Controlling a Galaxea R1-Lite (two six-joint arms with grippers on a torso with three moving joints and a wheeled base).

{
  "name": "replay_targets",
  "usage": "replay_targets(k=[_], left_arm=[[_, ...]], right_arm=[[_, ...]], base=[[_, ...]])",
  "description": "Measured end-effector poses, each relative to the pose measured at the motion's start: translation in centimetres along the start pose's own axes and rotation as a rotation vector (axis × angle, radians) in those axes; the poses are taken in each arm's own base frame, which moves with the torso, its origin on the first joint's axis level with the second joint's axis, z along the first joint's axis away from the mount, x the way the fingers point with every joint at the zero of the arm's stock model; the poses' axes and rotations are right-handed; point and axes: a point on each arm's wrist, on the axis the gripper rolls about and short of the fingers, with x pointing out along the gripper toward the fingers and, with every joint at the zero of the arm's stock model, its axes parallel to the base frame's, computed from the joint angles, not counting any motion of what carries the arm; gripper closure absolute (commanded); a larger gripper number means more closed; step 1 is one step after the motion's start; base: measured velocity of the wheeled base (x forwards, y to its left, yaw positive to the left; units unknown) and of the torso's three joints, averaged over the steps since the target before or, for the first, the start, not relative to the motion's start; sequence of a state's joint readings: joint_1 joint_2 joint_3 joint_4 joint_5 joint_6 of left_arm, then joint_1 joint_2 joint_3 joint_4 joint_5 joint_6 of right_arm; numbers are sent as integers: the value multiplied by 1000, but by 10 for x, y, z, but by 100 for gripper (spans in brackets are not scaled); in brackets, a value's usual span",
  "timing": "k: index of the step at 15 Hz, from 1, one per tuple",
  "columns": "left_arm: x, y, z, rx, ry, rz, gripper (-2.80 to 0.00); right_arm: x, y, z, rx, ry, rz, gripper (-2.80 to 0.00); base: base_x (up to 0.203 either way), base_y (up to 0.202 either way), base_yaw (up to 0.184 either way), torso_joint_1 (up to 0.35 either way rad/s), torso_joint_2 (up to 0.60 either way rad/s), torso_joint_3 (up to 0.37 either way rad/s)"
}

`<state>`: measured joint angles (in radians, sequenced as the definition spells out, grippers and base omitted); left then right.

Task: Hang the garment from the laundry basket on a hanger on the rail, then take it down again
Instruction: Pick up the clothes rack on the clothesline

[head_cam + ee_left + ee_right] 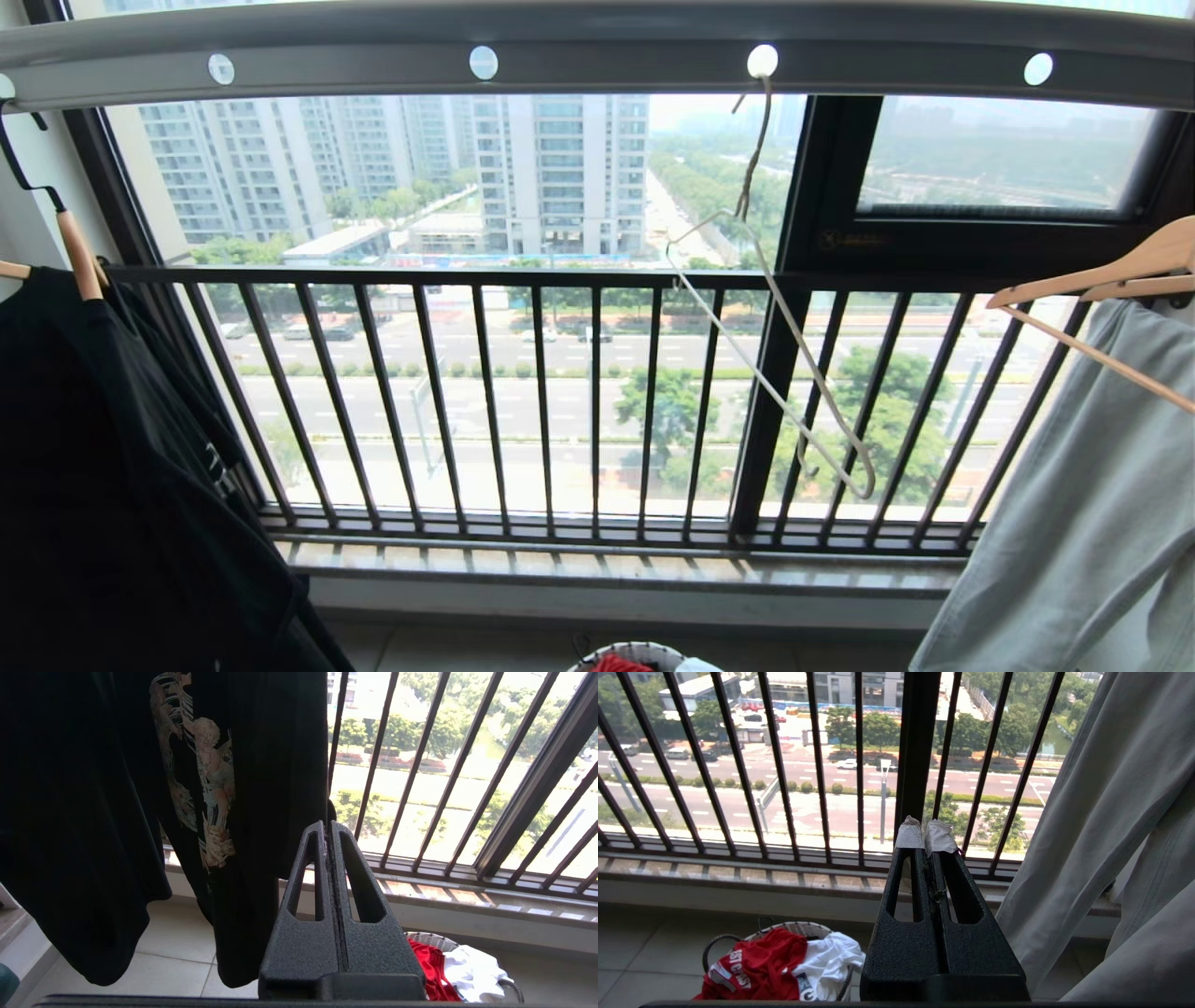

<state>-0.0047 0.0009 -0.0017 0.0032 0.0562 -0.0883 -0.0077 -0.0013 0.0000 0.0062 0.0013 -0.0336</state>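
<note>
The rail point(597, 47), a wide grey beam with a row of round holes, spans the top of the head view in front of the barred window railing point(523, 401). A black garment point(112, 485) hangs on a wooden hanger at the left end, and a pale grey garment point(1074, 504) hangs on another wooden hanger at the right. Between them the thin wire hanger point(775, 355) dangles bare from one of the rail's holes, tilted, its triangle reaching down across the window bars.

On the tiled floor below the window stands the laundry basket point(794, 928), small and round with black loop handles. The red T-shirt point(756, 966) lies crumpled in it, spilling over the rim, touching a white T-shirt point(831, 961) just beside it.

The left tool point(329, 828) sits low near the black garment, its fingers pressed together and holding nothing. The right tool point(927, 833), with taped tips, sits near the grey garment, likewise pressed together and empty.
</note>
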Motion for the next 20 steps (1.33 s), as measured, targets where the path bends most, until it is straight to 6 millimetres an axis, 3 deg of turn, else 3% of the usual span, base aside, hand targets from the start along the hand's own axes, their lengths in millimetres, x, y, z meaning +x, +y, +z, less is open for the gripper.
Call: replay_targets(k=[20], left_arm=[[0,0,0,0,0,0,0]], right_arm=[[0,0,1,13,3,2,0]], base=[[0,0,0,0,0,0]])
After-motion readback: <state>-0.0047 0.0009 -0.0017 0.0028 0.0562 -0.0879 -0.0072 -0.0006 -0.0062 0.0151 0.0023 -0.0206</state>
